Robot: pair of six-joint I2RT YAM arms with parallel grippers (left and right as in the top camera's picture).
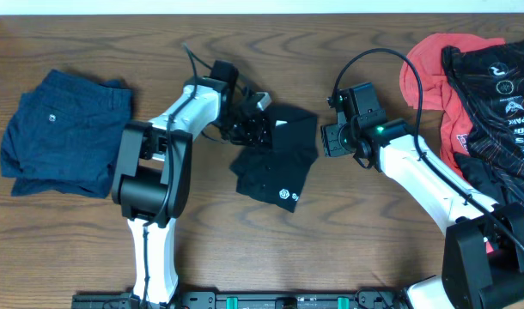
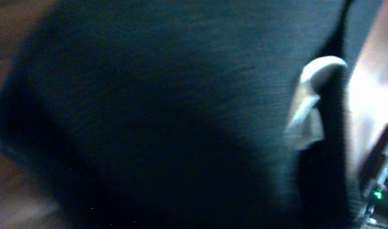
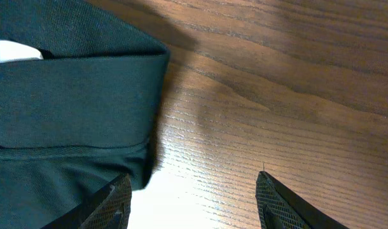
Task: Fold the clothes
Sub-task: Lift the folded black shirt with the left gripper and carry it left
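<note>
- Trousers (image 1: 277, 165) are already folded small; a final fold is judged left.
- Left gripper (image 1: 252, 130) is set on them; its grip cannot be told.
- Right gripper (image 3: 194, 181) is held open, empty.

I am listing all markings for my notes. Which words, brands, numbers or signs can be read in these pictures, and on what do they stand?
No text can be read with certainty.
On the black trousers: a round white logo, its letters too small to read.
On the black jersey: white printed words, too small and partly cut off.
On the white tag in the left wrist view: blurred, no text visible.
</note>
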